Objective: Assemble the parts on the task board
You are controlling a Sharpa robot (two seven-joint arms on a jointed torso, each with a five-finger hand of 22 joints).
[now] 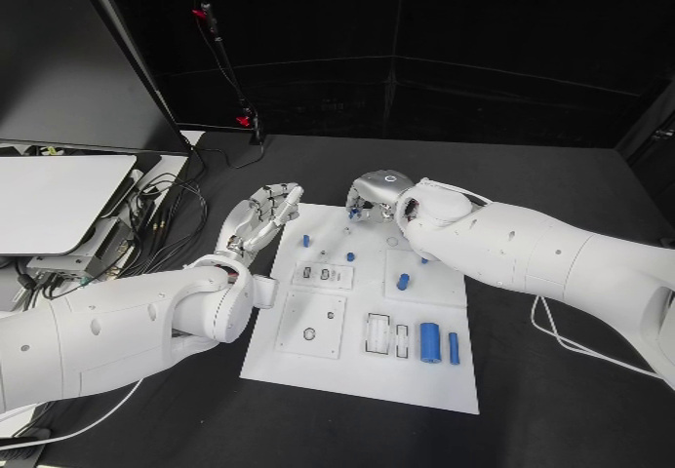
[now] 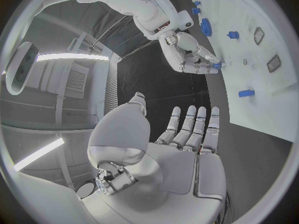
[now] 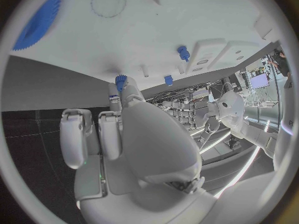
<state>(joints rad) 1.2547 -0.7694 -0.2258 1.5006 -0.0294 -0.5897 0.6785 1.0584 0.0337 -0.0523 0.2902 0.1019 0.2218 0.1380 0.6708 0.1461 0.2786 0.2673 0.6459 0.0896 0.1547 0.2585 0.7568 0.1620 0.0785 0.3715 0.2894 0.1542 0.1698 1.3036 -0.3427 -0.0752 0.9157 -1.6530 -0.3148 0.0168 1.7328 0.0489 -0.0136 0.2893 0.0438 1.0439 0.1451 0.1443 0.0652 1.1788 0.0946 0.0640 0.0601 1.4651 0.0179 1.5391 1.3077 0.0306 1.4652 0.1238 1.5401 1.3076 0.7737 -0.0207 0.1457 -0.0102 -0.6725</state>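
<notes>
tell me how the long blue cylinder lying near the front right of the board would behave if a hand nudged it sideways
The long blue cylinder lies flat on the task board, so it would probably roll. It looks rigid and light, and its smooth surface might slip in a pinch.

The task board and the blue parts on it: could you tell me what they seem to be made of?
The task board looks like matte white plastic or painted sheet: flat, glare-free, with shallow recesses. The blue parts look like moulded or printed plastic: uniformly coloured, dull-surfaced.

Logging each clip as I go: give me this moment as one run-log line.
left hand: open, beside task board | right hand: fingers pinching small blue part at board's far edge | two blue cylinders lie on board
</notes>
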